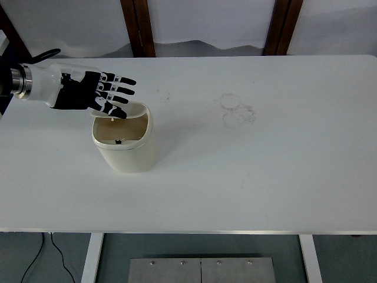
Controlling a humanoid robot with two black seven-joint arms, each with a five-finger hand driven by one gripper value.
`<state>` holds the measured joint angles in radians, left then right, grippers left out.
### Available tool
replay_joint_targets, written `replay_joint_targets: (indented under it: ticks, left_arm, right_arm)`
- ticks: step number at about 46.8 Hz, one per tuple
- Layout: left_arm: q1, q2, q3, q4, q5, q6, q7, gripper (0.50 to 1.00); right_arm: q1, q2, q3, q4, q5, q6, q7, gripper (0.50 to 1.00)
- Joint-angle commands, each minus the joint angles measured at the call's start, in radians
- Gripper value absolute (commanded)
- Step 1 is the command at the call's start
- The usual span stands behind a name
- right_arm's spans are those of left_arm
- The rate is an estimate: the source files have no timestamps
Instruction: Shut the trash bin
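A small cream trash bin (128,150) stands on the left part of the white table (265,165). Its hinged lid (134,110) is tipped forward over the opening, partly closed, with the inside still showing at the front. My left hand (112,96) reaches in from the left edge, palm down with fingers spread, lying on top of the lid at the bin's far rim. It grasps nothing. The right arm is out of view.
Faint ring marks (237,110) show on the table surface to the right of centre. Two dark wooden posts (138,26) stand behind the table's far edge.
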<state>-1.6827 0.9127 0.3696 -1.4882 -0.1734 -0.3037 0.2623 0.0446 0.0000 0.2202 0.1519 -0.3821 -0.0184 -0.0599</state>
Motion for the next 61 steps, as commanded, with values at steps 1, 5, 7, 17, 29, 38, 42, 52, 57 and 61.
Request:
replay_joint_targets:
  ticks: [1,5,7,17,29,38,42,52,57,61]
  left_arm:
    - [0.005,0.0,0.0,0.0,0.0,0.0,-0.002,1.0]
    - [0.014,-0.002,0.0,-0.003,0.0,0.0,-0.002,1.0]
    - [0.018,-0.002,0.0,-0.007,0.0,0.0,-0.002,1.0]
    - [0.028,-0.005,0.0,-0.021,0.0,0.003,-0.002,1.0]
    - [0.026,0.005,0.0,-0.043,0.0,0.005,-0.002,1.0]
    - [0.025,0.012,0.019,-0.05,0.0,0.006,-0.002,1.0]
    - [0.025,0.012,0.02,-0.052,0.0,0.006,-0.002,1.0]
    - [0.025,0.012,0.02,-0.057,0.0,0.008,-0.002,1.0]
    - [0.025,0.012,0.02,-0.063,0.0,0.008,-0.002,1.0]
    - [0.025,0.012,0.032,-0.063,0.0,0.008,-0.002,1.0]
  right_arm:
    - [0.0,0.0,0.001,0.0,-0.001,0.0,0.0,0.995]
    - [0.0,0.0,-0.001,0.0,0.0,0.0,0.0,0.995]
    - [0.0,0.0,0.001,0.0,0.0,0.0,0.0,0.995]
    - [0.0,0.0,-0.001,0.0,-0.001,0.0,0.0,0.995]
    - [0.001,0.0,-0.001,0.0,0.0,0.0,0.0,0.995]
    - [0.001,0.0,-0.001,0.0,0.0,0.0,0.0,0.995]
    - [0.001,0.0,-0.001,0.0,0.0,0.0,0.0,0.995]
    - [0.001,0.0,-0.001,0.0,0.0,0.0,0.0,0.995]
    - [0.001,0.0,-0.001,0.0,0.0,0.0,0.0,0.995]
    - [0.001,0.0,-0.001,0.0,0.0,0.0,0.0,0.995]
